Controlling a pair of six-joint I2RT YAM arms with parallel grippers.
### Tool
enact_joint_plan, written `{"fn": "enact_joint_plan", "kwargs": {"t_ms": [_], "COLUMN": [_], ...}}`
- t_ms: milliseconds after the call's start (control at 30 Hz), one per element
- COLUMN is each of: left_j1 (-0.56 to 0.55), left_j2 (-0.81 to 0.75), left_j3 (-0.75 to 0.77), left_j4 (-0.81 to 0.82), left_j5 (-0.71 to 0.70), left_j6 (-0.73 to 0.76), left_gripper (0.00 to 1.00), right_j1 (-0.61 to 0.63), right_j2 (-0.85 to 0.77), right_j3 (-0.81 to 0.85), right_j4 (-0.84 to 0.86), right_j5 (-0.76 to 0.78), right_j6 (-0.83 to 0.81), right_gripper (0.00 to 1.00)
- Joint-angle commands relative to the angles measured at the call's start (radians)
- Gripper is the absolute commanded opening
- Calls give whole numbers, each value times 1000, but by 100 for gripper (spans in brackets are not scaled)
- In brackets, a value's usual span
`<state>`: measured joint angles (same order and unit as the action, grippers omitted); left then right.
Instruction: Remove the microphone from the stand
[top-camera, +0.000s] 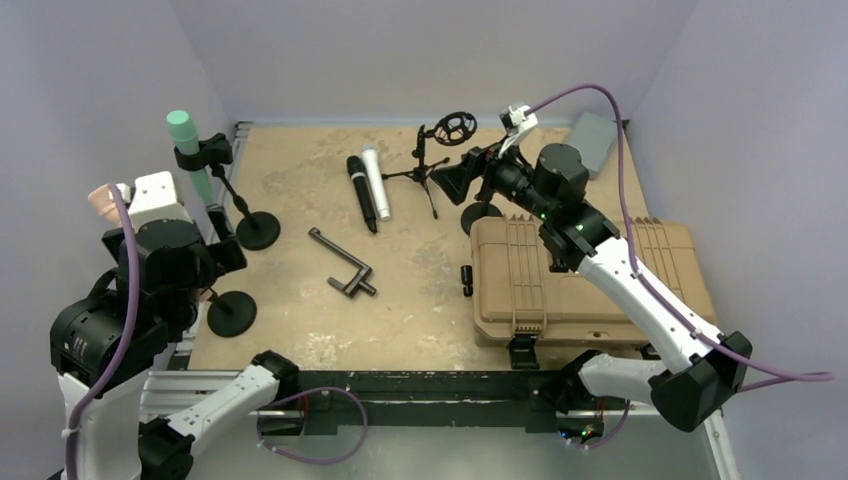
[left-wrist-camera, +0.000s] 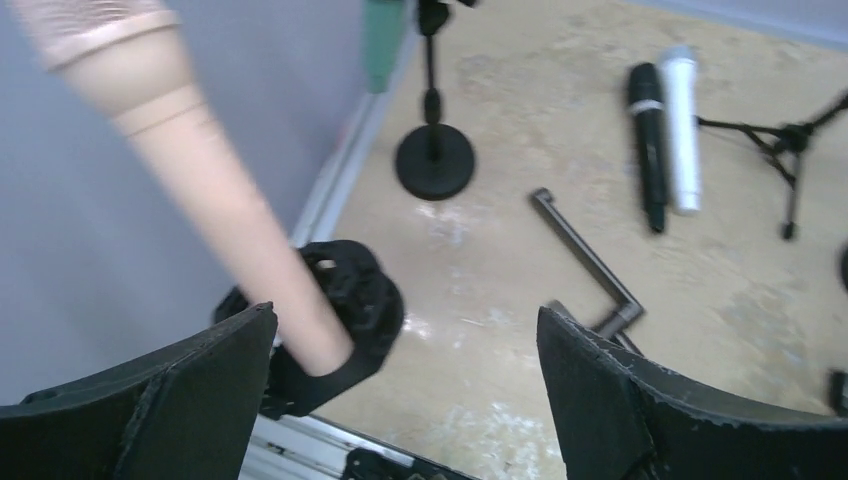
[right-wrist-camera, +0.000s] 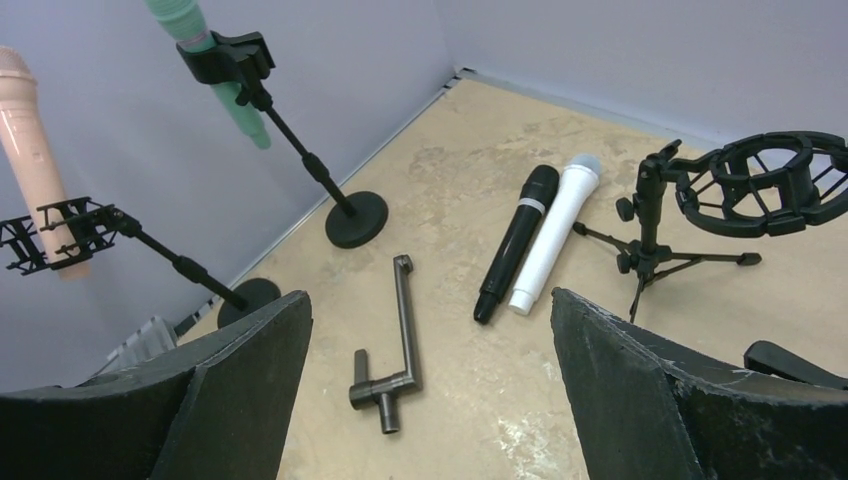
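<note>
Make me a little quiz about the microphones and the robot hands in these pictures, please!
1. True or false: the green microphone sits up in a stand.
2. How many microphones lie flat on the table? A) one B) two C) four
3. What is the left hand holding?

Key:
1. True.
2. B: the black microphone and the white microphone, side by side.
3. Nothing. It is open, and the pink microphone between its fingers sits in its own stand's clip.
</note>
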<state>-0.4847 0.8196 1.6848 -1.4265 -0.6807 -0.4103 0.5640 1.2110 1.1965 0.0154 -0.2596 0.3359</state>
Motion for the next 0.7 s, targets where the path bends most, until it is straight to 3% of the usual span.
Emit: {"fn": "enact_joint_plan", "kwargs": {"t_ms": [0, 467, 533, 667], "left_j1": [15, 467, 538, 573], "left_j2": [40, 67, 84, 90], "left_j3": [37, -183, -213, -298], "left_j4": [-200, 312, 344, 434], "left_j5": [-366, -212, -179, -202], "left_j6": [-170, -19, -38, -64], "left_gripper": [100, 98, 94, 85], "right_j1": [0, -1, 0, 0], "right_j2": [-54, -128, -139, -149], "right_j3": [-7, -34, -36, -51], "right_j4": [1, -12, -12, -12], "right_j5": [13, 8, 16, 34], "right_j6": [-34, -32, -33, -38], "right_gripper": [87, 87, 87, 87]}}
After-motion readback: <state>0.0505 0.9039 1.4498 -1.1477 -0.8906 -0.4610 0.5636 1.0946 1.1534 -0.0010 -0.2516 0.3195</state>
